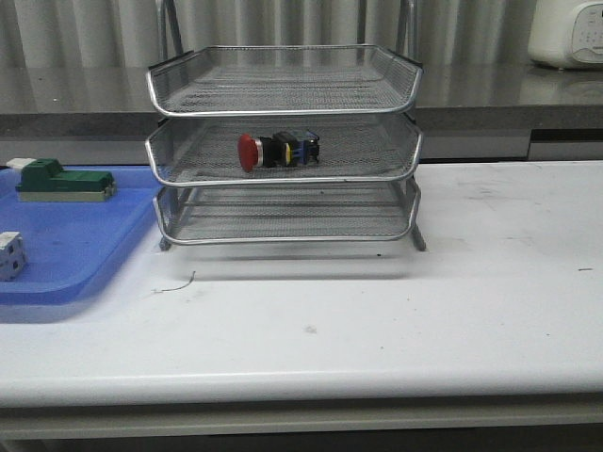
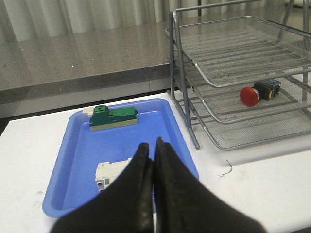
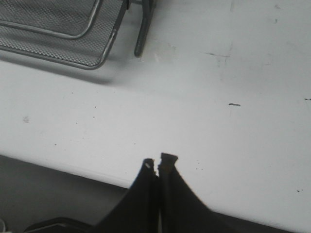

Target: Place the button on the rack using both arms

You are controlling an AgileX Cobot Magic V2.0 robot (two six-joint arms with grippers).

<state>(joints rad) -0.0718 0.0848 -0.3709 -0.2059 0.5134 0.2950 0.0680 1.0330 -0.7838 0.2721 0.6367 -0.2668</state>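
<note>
Button (image 1: 275, 150) on rack (image 1: 283, 104), white table (image 1: 490, 282)

One button (image 1: 275, 151) lies in one wire rack (image 1: 283, 104) of three tiers. One blue tray (image 1: 80, 250) holds one green block (image 1: 64, 182) and what looks like one white cube (image 1: 9, 256), cut by the frame edge. Two tools show, left (image 2: 151, 149) and right (image 3: 159, 161).
</note>
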